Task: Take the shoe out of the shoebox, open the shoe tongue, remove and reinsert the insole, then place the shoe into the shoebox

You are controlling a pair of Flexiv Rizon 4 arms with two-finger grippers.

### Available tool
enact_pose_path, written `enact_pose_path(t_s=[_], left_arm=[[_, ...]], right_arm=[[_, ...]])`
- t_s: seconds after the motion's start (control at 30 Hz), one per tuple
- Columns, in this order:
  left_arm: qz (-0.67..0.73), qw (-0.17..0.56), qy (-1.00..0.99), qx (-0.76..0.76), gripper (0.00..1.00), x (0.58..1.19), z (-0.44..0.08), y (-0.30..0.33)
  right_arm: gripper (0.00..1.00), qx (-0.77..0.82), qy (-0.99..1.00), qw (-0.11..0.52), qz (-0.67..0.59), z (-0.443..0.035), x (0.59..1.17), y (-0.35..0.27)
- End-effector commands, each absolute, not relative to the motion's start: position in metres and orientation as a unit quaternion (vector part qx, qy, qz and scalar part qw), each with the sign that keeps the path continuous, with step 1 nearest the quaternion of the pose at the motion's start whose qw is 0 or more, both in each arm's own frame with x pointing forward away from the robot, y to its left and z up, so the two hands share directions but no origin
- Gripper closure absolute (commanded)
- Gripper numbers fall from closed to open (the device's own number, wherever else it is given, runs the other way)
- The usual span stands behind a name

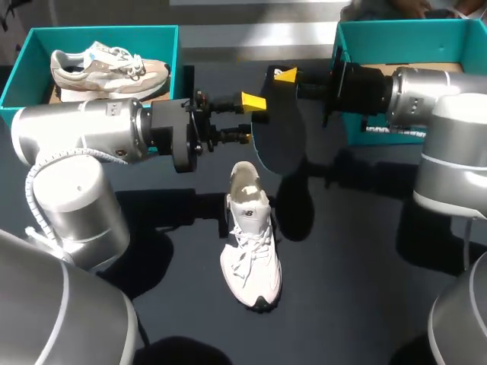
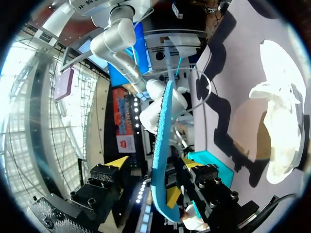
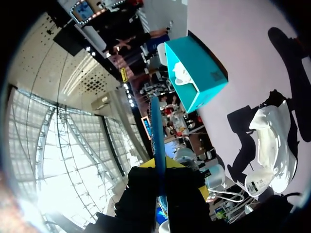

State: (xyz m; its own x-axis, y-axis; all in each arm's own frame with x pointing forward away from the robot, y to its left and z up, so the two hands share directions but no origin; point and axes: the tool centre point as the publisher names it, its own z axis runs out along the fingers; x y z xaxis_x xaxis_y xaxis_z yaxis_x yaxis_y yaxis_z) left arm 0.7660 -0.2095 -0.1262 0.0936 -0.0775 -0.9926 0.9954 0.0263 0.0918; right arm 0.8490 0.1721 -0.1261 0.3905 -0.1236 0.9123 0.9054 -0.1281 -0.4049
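insole (image 1: pixel 278 133) is out of the shoe, up in the air between both arms, above the heel end of the white sneaker (image 1: pixel 251 243); right jaws closed on the insole's top end, pinching its flat faces; left jaws open, one finger on each side of the insole's edge, not gripping; sneaker sits upright on the dark counter (image 1: pixel 365 304), heel toward the arms, mouth open; teal shoebox (image 1: pixel 411 38) at far right, a second box (image 1: pixel 114 34) far left holds a beige sneaker (image 1: pixel 110 68); handling guess: insole is thin foam, light and floppy, likely to buckle if pushed from one end; pinch the flats near the heel, feed toe-first; sneaker is light and may skid, so brace its heel collar
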Motion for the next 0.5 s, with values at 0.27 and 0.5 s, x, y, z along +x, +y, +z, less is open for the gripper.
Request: enact_pose_path(t_s=[0.27, 0.5], left_arm=[[-0.471, 0.552, 0.468, 0.504, 0.65, 0.772, -0.133, -0.218], [-0.461, 0.548, 0.478, 0.508, 1.0, 0.777, -0.138, -0.218]], right_arm=[[1.0, -0.609, -0.332, 0.585, -0.42, -0.134, 0.846, 0.186], [1.0, -0.609, -0.339, 0.586, -0.412, -0.134, 0.84, 0.194]])
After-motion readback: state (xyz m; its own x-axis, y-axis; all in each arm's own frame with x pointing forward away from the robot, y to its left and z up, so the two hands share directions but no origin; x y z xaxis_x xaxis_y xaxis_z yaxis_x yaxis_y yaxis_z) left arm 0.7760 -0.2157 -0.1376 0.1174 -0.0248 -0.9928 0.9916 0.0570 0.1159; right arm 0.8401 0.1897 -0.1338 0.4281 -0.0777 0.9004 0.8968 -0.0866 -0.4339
